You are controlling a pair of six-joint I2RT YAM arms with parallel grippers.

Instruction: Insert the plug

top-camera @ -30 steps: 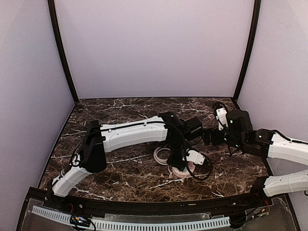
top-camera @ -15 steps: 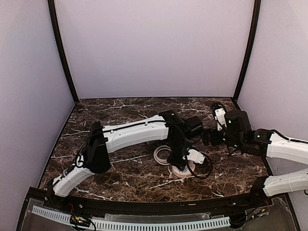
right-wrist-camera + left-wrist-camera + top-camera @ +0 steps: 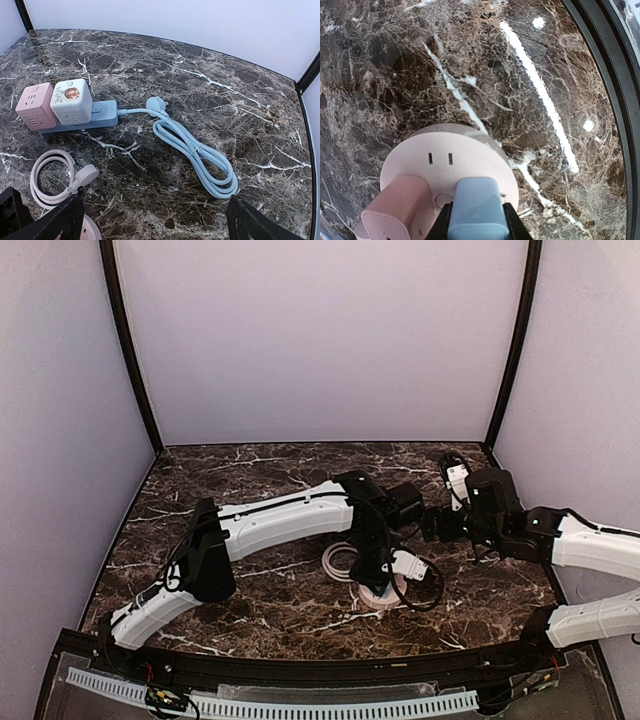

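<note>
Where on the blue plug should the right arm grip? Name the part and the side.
Grip the blue plug by its rounded body, straight down from above, jaws closing across its width. It lies flat on the table, and its cord runs close along the near side, so a sideways approach would likely snag.

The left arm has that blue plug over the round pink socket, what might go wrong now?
The blue plug in the left gripper sits beside the pink cube adapter, so it may catch on it. Its prongs are hidden, so alignment with the slots is unconfirmed. The right gripper is open and not holding the round socket base, which might slide when pushed.
</note>
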